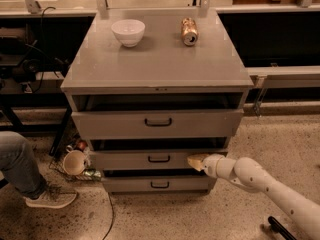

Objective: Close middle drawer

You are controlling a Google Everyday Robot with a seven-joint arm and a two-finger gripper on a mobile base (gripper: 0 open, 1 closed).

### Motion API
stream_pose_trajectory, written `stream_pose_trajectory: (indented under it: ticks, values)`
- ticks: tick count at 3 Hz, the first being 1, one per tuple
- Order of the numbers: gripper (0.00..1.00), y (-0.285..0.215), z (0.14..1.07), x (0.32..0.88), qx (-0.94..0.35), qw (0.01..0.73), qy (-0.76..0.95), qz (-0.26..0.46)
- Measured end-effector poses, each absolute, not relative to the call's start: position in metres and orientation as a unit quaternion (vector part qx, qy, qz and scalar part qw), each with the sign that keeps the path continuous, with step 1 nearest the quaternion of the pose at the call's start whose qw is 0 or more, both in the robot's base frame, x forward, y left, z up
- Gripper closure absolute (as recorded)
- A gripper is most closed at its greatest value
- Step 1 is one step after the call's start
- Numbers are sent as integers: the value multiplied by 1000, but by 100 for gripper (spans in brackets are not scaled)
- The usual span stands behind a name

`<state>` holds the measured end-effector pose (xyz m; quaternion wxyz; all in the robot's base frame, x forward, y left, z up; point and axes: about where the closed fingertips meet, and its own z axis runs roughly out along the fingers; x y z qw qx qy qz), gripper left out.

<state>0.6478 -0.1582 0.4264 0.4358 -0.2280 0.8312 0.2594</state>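
At 8 o'clock a person's leg in jeans [17, 164] ends in a pale sneaker [50, 199] on the speckled floor. Just to its 3 o'clock side a tan mug [75, 162] lies tipped against the foot of the grey cabinet [157, 66], with small clutter around it that I cannot name.

On the cabinet top a white bowl [128, 32] stands at 11 o'clock. A dented gold can [189, 31] lies on its side at 1 o'clock, well apart from the bowl.

The cabinet has three drawer fronts. The top drawer [200, 124] has the tallest front and the largest handle, and it stands out toward 6 o'clock. Below it is the middle drawer [125, 160], near the centre of the view and a little toward 6 o'clock. Its low, flat grey panel has its long axis running from 9 to 3 o'clock. The face points toward 6 o'clock, at the camera. A small black bar handle [159, 159] sits at the middle of the panel. A dark gap shows above its upper edge, so it is still partly out. The bottom drawer [130, 185] is slightly narrower and set further back.

The gripper [195, 161] is at the 3 o'clock end of the middle drawer's front, its tip touching the panel. Its fingers look pressed together into one tan wedge, with nothing between them. The white arm [270, 186] runs off toward 4 o'clock.
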Motion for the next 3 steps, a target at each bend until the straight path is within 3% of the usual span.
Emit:
stream_pose_trajectory:
  ticks: [1, 3]
  values:
    - [100, -159, 427, 646, -228, 436, 830, 261]
    - [100, -187, 445, 538, -216, 382, 863, 251]
